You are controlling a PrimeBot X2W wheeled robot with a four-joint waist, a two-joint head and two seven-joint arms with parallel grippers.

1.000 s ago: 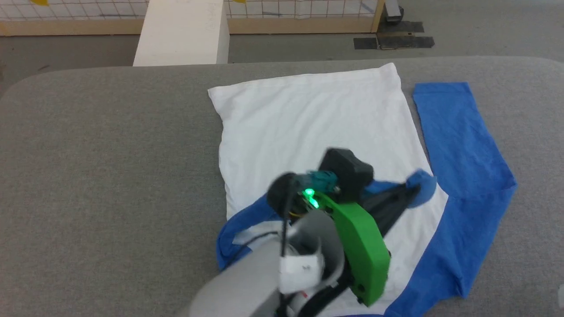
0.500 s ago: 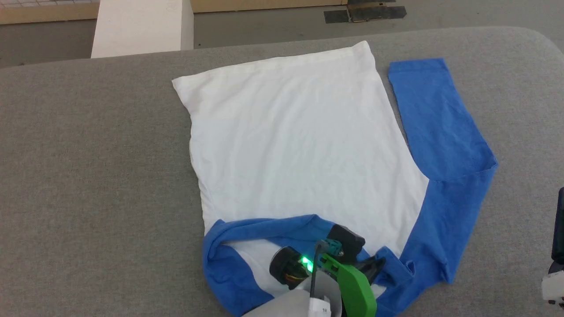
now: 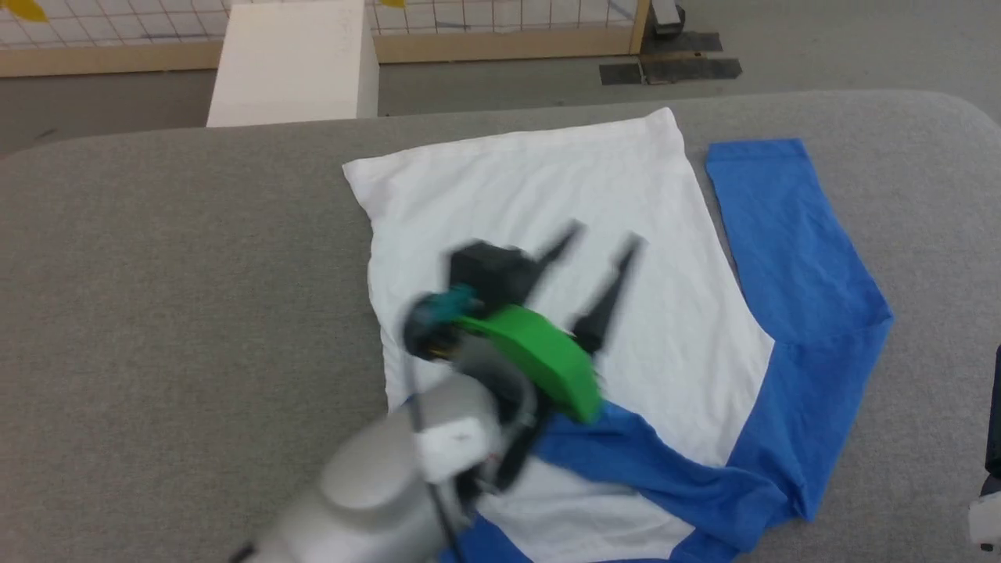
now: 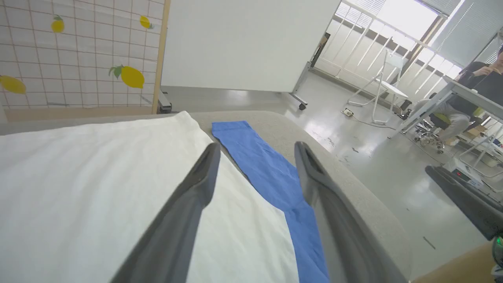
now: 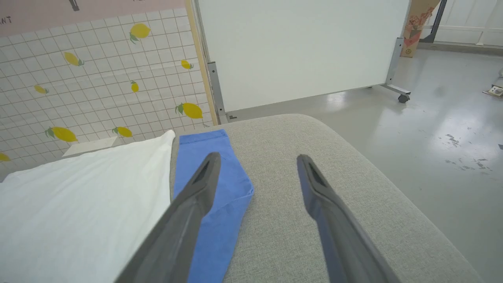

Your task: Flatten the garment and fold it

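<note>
The garment (image 3: 547,195) lies spread on the grey table (image 3: 156,274), its white body flat. One blue sleeve (image 3: 790,234) lies bent along its right side. The other blue sleeve (image 3: 649,461) lies folded diagonally across the near part of the body. My left gripper (image 3: 604,236) hovers open over the middle of the white body, holding nothing. In the left wrist view its gripper (image 4: 257,146) frames the white cloth (image 4: 98,177) and the sleeve (image 4: 267,165). My right gripper (image 5: 255,157) is open and empty above the table's right end, beside the sleeve (image 5: 200,145).
A white block (image 3: 293,62) stands beyond the table's far edge, before a tiled lemon-print panel (image 3: 500,23). A wheeled whiteboard (image 4: 243,39) stands further off. A person sits at a desk (image 4: 479,78) far right. The table's rounded right edge (image 5: 353,149) drops to the floor.
My left gripper has opened and let go of the blue sleeve, which now lies across the near part of the body. The gripper has moved toward the body's middle. The camera has shifted.
</note>
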